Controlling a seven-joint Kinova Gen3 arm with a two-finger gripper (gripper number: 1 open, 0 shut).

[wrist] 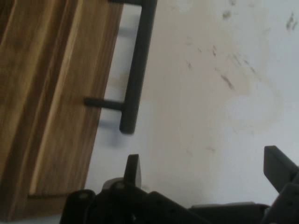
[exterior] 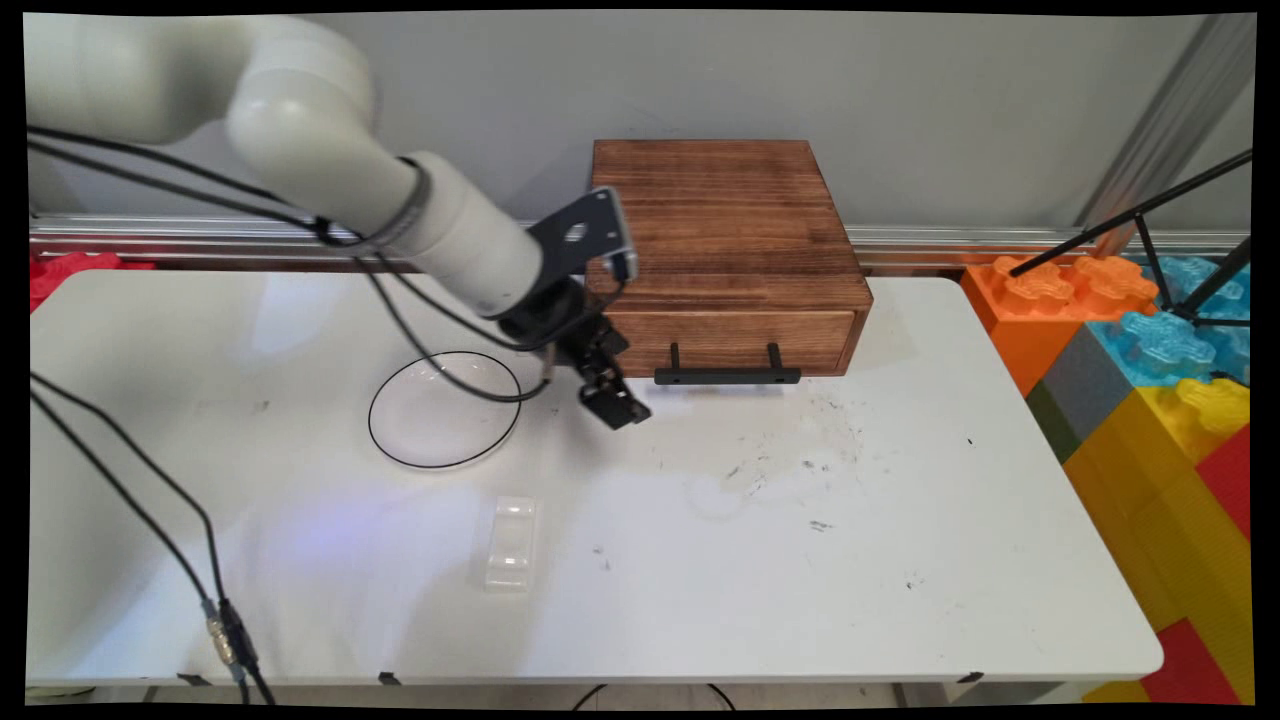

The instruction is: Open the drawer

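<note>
- Gripper (exterior: 622, 405) hangs low over the white table (exterior: 900, 560), its fingers spread wide with nothing between them; in the hand view we see one fingertip (wrist: 132, 169) just short of the near end of the black handle (wrist: 135, 70) and the other far out over bare tabletop
- Handle (exterior: 727, 375) sits on two short posts on the closed drawer front (exterior: 735, 340) of the wooden box (exterior: 725, 235), which stands at the back of the table against the wall; we judge that a sideways drift could knock a finger against the bar's end instead of straddling it
- Box appears to rest loose on the table, so we judge a push on it could slide it
- Round glass dish (exterior: 445, 408) lies just beside the gripper on the side away from the box, with a black cable (exterior: 440, 375) drooping across it; we judge the cable could drag over or catch the dish if the arm swings
- Clear plastic block (exterior: 511, 543) lies well apart toward the table's near edge, at little risk
- Coloured toy bricks (exterior: 1150, 400) stand off the table's far end, out of reach
</note>
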